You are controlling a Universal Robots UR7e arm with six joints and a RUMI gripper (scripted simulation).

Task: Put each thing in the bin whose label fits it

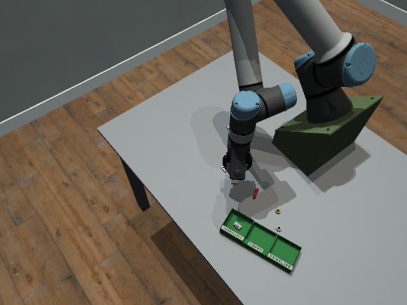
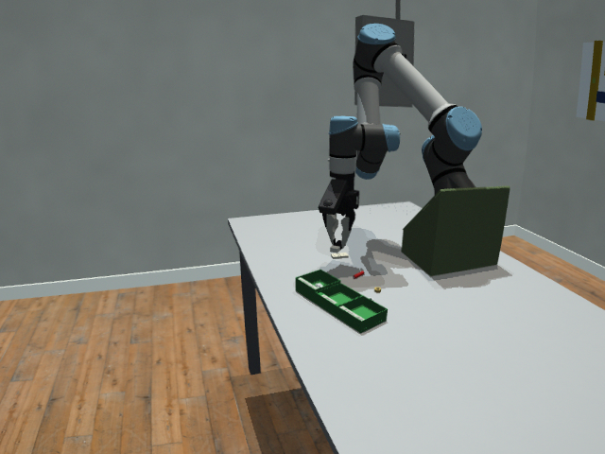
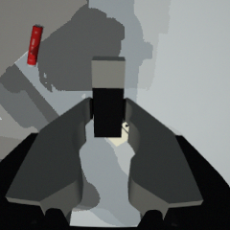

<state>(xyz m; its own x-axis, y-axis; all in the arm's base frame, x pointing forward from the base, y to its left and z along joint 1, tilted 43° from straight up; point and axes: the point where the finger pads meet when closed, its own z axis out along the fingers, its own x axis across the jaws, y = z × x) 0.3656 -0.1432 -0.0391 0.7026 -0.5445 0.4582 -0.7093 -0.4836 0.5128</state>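
My gripper (image 1: pixel 234 181) (image 2: pixel 337 244) (image 3: pixel 108 100) points straight down over the table, just behind the left end of the green three-part bin (image 1: pixel 262 237) (image 2: pixel 341 297). It is shut on a small cream domino tile (image 2: pixel 338 254) (image 3: pixel 120 139), held low over the table and mostly hidden by the fingers in the wrist view. The bin's labels read STATIONERY, GAMES and BATTERIES. A small white item (image 1: pixel 237 225) lies in the STATIONERY part. A red battery (image 1: pixel 255 193) (image 2: pixel 357 274) (image 3: pixel 34 44) lies on the table between my gripper and the bin.
A yellow nut (image 1: pixel 277 211) (image 2: pixel 377 289) and a grey nut (image 1: pixel 278 228) lie on the table just behind the bin. The arm's dark green base block (image 1: pixel 322 138) (image 2: pixel 454 229) stands at the back right. The table's left edge is close to the bin.
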